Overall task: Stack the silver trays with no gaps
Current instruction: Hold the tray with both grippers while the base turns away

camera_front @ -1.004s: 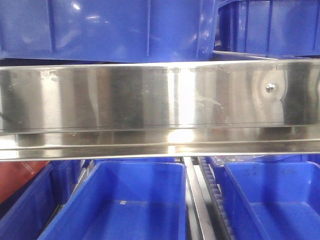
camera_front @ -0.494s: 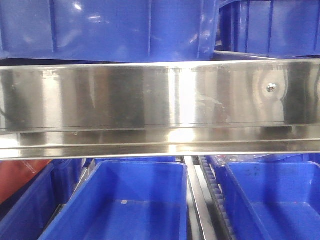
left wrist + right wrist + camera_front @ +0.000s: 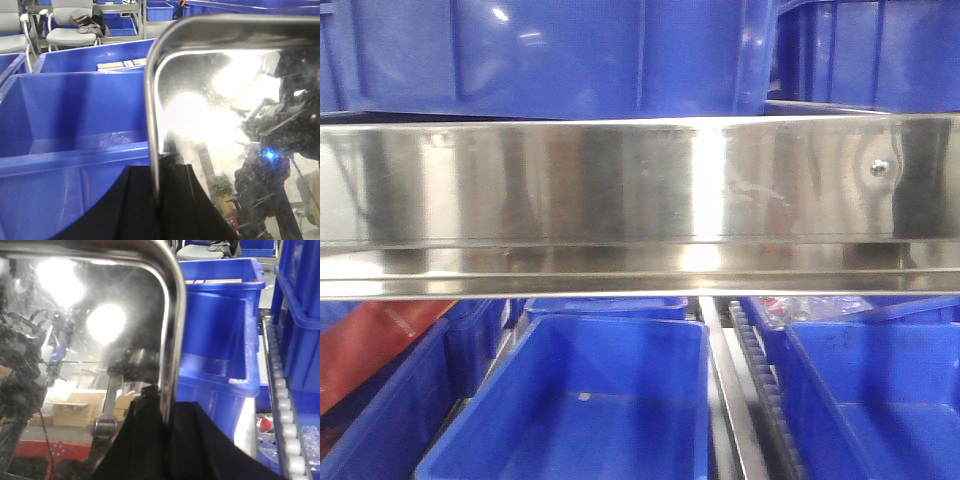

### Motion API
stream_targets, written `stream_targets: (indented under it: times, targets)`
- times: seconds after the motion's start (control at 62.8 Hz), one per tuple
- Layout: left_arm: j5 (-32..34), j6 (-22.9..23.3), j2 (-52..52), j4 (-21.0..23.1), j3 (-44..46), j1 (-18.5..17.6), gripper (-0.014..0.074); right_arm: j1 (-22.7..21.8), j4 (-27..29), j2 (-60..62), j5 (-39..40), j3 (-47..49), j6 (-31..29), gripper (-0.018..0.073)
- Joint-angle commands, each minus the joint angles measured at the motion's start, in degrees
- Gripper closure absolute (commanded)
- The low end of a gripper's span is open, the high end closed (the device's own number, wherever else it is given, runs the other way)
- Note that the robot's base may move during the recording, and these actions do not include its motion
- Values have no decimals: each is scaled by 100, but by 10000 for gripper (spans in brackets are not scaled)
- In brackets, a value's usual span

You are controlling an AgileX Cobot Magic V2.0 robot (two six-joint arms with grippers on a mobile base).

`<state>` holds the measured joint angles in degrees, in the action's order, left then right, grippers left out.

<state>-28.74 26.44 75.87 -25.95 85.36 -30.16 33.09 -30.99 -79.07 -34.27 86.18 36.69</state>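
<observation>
In the left wrist view my left gripper (image 3: 156, 200) is shut on the thin left rim of a shiny silver tray (image 3: 225, 125), whose mirror-like bottom fills the right of that view. In the right wrist view my right gripper (image 3: 165, 440) is shut on the right rim of a silver tray (image 3: 75, 340), whose reflective bottom fills the left. Both hold the same tray. The tray is tilted up over blue bins. No tray and no gripper shows in the front view.
A long steel shelf rail (image 3: 640, 200) with a screw (image 3: 878, 167) crosses the front view. Blue bins sit above it (image 3: 550, 55) and below it (image 3: 580, 400), beside a roller track (image 3: 750, 400). Blue bins (image 3: 75, 110) (image 3: 220, 335) lie under the grippers. Chairs (image 3: 65, 25) stand far back.
In the front view the whole scene has slid a little right and up: the rail's screw and the lower bins sit further right than before.
</observation>
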Motion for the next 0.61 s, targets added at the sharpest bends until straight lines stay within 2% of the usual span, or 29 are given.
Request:
stream_targets:
  times: [0.0,0.589]
  targets:
    - [622,-31,-3,119,47,-153,610,128,136,8,1327,58,-125,639]
    - [622,-31,-3,119,47,-153,610,128,136,8,1420,58,-125,639]
